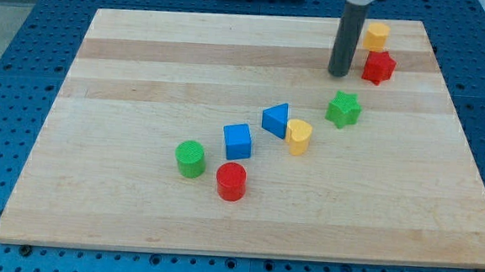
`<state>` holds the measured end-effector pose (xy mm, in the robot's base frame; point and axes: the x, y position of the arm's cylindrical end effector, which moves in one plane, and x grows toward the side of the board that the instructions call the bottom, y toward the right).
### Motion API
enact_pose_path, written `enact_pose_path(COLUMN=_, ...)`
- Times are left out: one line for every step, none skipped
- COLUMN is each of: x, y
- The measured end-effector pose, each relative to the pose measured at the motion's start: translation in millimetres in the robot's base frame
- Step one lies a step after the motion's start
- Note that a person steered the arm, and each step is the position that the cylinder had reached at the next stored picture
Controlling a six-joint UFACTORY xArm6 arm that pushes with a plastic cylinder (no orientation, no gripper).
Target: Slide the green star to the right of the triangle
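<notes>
The green star [344, 108] lies on the wooden board [146, 63], right of centre. The blue triangle [275, 119] lies to its lower left, with a yellow heart [299, 136] touching the triangle's right side, between triangle and star. My tip [339, 74] is the lower end of the dark rod. It rests on the board just above the green star, a short gap away, and left of the red star [378, 67].
A yellow cylinder [376, 35] sits near the view's top right, above the red star. A blue cube [237, 141], a green cylinder [190, 159] and a red cylinder [231, 182] lie in the lower middle.
</notes>
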<state>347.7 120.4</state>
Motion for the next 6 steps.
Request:
enact_pose_path(x=26, y=-21)
enact_pose_path(x=52, y=-21)
enact_pose_path(x=72, y=-10)
enact_pose_path(x=98, y=-8)
enact_pose_path(x=141, y=-13)
enact_pose_path(x=126, y=2)
